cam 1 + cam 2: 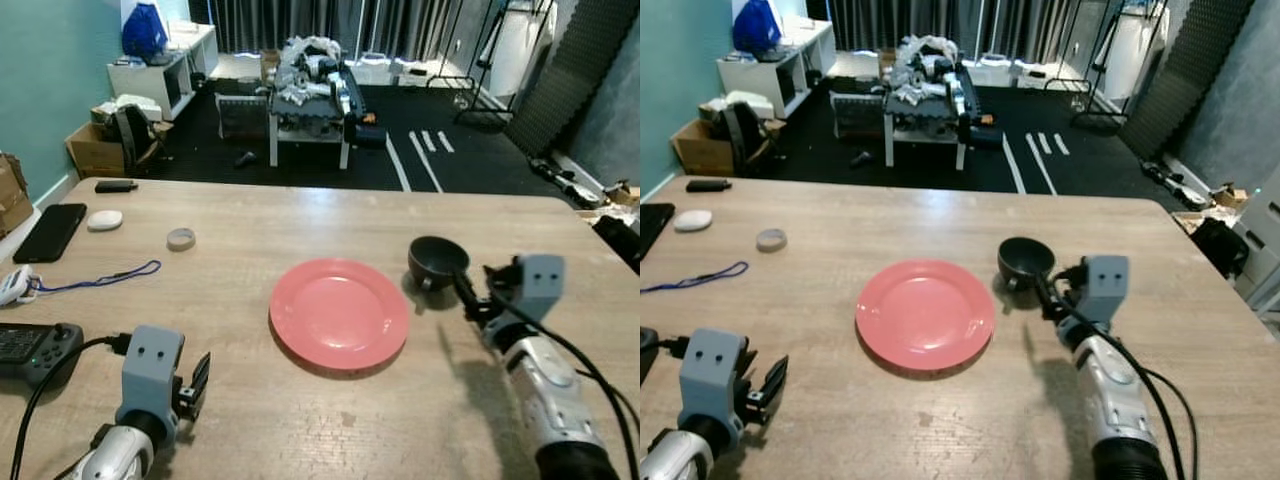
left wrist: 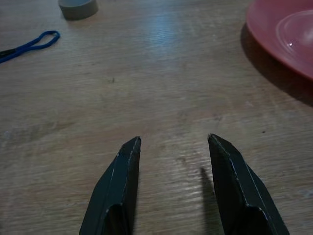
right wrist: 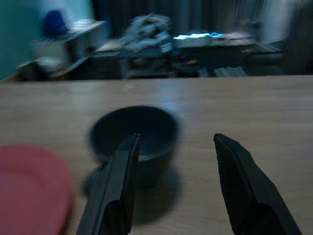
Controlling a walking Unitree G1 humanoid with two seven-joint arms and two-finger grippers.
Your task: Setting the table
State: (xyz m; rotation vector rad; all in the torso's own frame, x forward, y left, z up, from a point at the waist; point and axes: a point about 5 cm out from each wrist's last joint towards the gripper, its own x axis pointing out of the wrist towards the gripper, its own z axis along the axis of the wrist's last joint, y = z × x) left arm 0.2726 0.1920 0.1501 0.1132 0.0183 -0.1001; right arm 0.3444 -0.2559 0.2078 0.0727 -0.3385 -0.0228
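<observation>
On the far left of the wooden surface (image 1: 300,215), at about 9 o'clock from the plate, lie a black phone (image 1: 50,232), a white oval device (image 1: 104,220), a blue lanyard (image 1: 95,277) and a black game controller (image 1: 30,348). A small grey roll of tape (image 1: 181,238) sits at roughly 10 o'clock from the plate, well apart from it.

The left gripper (image 1: 196,385) hovers low over the surface at about 7 o'clock from the plate, its two black fingers (image 2: 117,186) spread apart with nothing between them; bare wood shows in the gap.

The pink plate (image 1: 340,314) rests flat near the middle of the surface.

A dark bowl-shaped cup (image 1: 438,262) stands upright at about 2 o'clock from the plate, just beside its rim but not touching it.

The right gripper (image 1: 468,296) reaches in from 4 o'clock of the cup, fingers parted. In the right wrist view one finger (image 3: 115,183) overlaps the near side of the cup (image 3: 134,133) while the other stands clear to its side, so the cup is not between them; whether the finger touches the cup I cannot tell.

Beyond the surface, at 12 o'clock, a cluttered white table (image 1: 310,90) stands on a dark floor.
</observation>
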